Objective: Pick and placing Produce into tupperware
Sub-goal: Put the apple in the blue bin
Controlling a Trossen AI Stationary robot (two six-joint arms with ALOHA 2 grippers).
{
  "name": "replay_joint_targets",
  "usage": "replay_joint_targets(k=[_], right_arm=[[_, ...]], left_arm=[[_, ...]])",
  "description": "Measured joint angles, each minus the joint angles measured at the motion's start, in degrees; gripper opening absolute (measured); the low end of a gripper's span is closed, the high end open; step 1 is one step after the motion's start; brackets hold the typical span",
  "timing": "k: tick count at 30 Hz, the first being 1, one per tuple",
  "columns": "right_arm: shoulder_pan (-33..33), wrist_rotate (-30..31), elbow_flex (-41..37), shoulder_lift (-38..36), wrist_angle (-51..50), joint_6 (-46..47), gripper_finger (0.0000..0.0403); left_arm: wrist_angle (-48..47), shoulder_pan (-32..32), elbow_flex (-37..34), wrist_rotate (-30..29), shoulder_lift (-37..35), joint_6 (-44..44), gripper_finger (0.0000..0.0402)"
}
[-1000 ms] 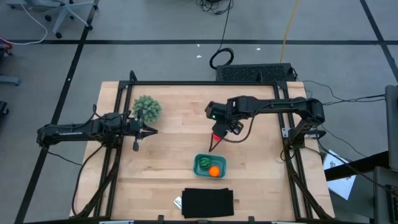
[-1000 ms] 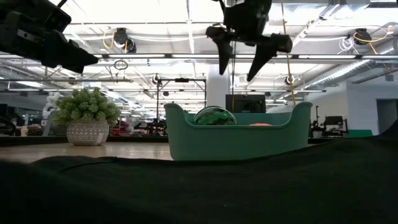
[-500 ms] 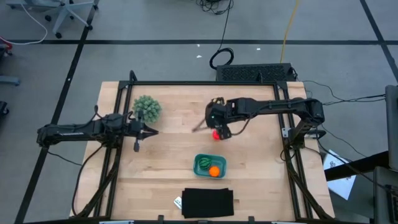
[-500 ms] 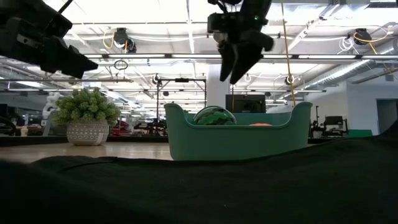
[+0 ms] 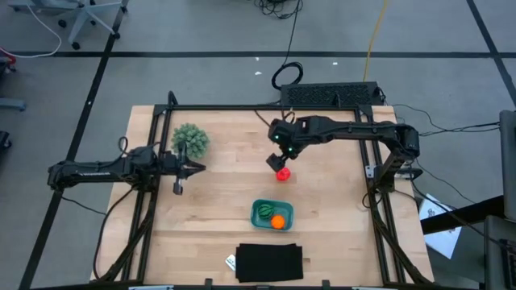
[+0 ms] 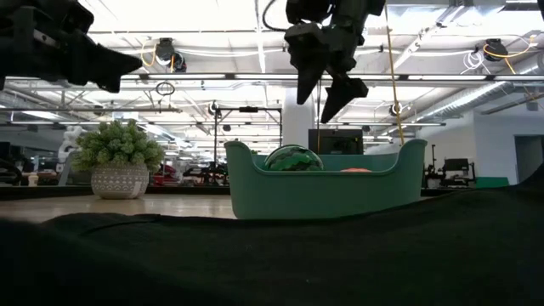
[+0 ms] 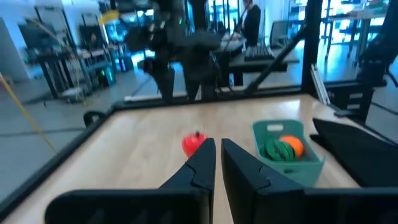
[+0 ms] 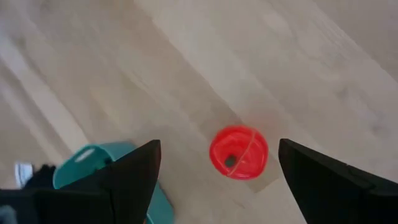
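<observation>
Produce noted in two places: red piece [image 5: 282, 174] lying alone on bare light wood table [image 5: 226, 201], apart from tupperware [image 5: 272, 215]; striped green piece [image 5: 264, 213] and orange piece [image 5: 277, 221] seated inside teal tub. Right gripper [image 5: 279, 158] held above red piece, fingers spread wide, nothing gripped. Left gripper [image 5: 193, 168] parked near potted plant [image 5: 190, 139], fingers nearly closed, empty. Black mat [image 5: 269, 263] laid at table's near edge. Grey taped floor observed around table; workshop racks and ceiling lights beyond.

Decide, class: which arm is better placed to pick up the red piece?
Right. Its tool hangs open directly above the red piece on the table. The left tool, closed, waits near the plant, farther away.
</observation>
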Motion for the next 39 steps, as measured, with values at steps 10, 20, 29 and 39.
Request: replay_joint_targets(k=[10,20,29,39], right_arm=[[-1.1,-1.0,0.0,0.4,-6.1,6.8,0.0318],[-0.4,-1.6,0.0,6.1,-6.2,10.6,0.0318],[-0.4,-1.7,0.0,6.7,-5.7,15.2,0.0318],[-0.3,-1.4,-4.4,6.7,-2.5,19.7,0.0318]], left_arm=[[0.1,0.0,0.0,0.0,0.0,2.9,0.0031],[-2.1,0.0,0.0,0.0,0.0,4.4,0.0031],[-2.5,0.0,0.0,0.0,0.0,5.2,0.0031],[-2.8,0.0,0.0,0.0,0.0,5.9,0.0031]])
